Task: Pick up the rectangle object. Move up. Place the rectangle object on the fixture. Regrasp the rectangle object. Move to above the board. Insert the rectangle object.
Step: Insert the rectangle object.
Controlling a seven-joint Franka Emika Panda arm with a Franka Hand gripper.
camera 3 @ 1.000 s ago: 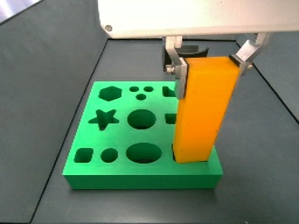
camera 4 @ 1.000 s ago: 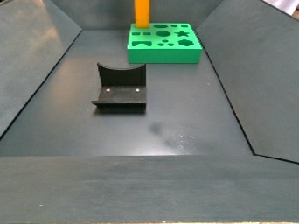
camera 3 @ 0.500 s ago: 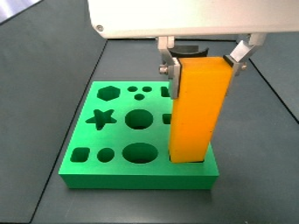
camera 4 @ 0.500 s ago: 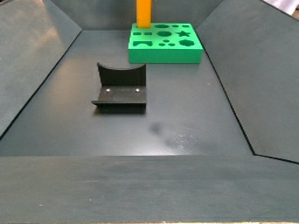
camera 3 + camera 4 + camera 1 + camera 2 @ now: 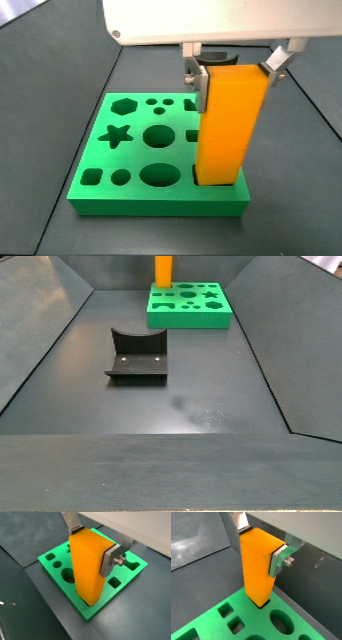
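Note:
My gripper (image 5: 239, 63) is shut on the top of the orange-yellow rectangle object (image 5: 225, 125), which stands upright. Its lower end sits at a hole near the edge of the green board (image 5: 134, 165); how deep it reaches I cannot tell. Both wrist views show the silver fingers (image 5: 111, 558) (image 5: 277, 558) clamping the block (image 5: 89, 567) (image 5: 258, 564) over the board (image 5: 130, 567) (image 5: 218, 624). In a side view the block (image 5: 163, 269) rises at the board's (image 5: 189, 308) far left corner, with the gripper above the frame. The dark fixture (image 5: 138, 357) stands empty in mid floor.
Dark sloping walls (image 5: 54, 326) enclose the grey floor (image 5: 187, 406). The board has open star (image 5: 119, 135), hexagon (image 5: 126, 104) and round (image 5: 162, 134) holes beside the block.
The gripper and block shifted slightly between a second ago and half a second ago; the block's lower end still sits at the board.

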